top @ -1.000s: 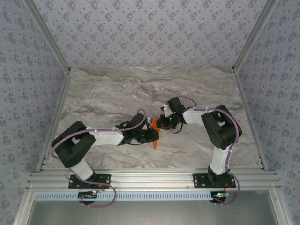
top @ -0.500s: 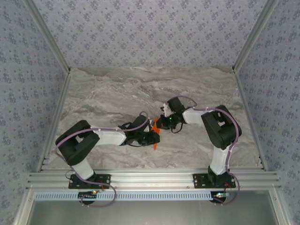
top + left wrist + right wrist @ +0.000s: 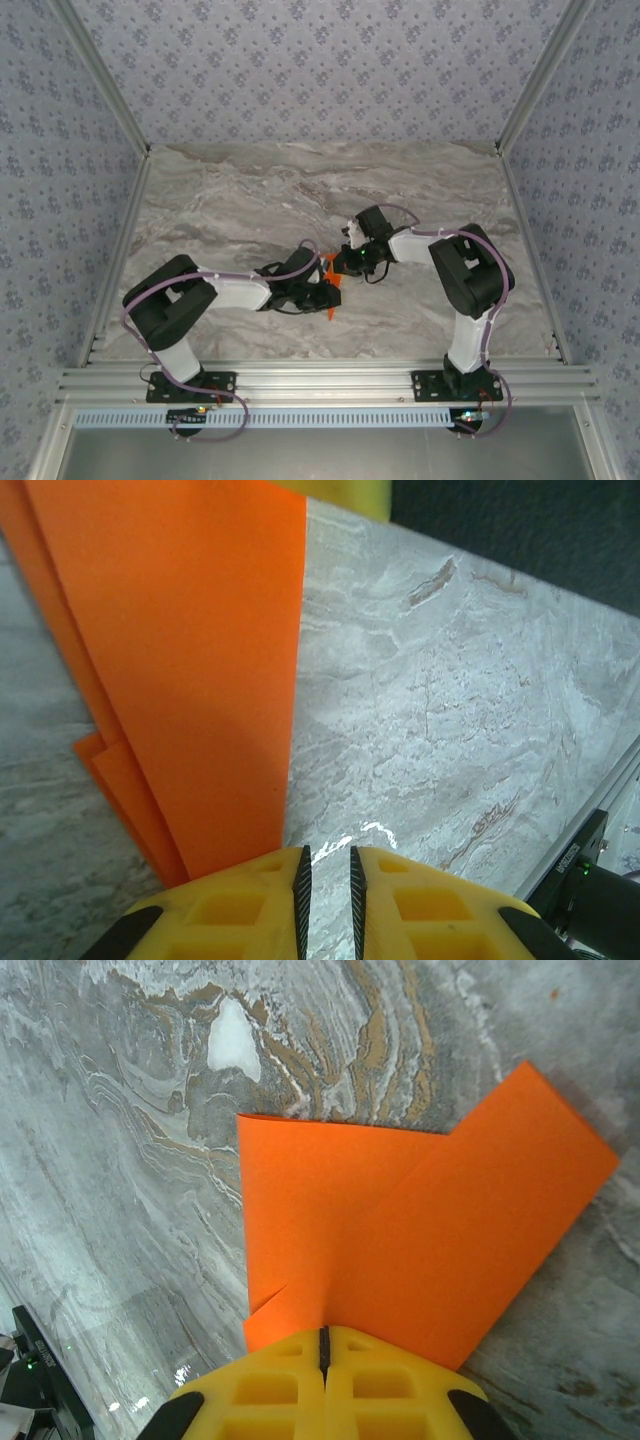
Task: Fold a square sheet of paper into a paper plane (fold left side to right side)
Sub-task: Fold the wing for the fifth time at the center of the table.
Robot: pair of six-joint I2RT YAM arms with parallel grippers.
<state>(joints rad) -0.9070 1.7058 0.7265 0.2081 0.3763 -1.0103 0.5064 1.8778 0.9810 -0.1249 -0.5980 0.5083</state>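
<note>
Folded orange paper [image 3: 400, 1250] is at the table [image 3: 250, 190] centre, nearer the front edge, btw the 2 grippers. R gripper [image 3: 323, 1345] is pressed together, pinching the paper's edge. L gripper [image 3: 327, 865] has jaws a slit apart w/ bare table btw them. Paper reaches 1 finger; contact unclear.
</note>
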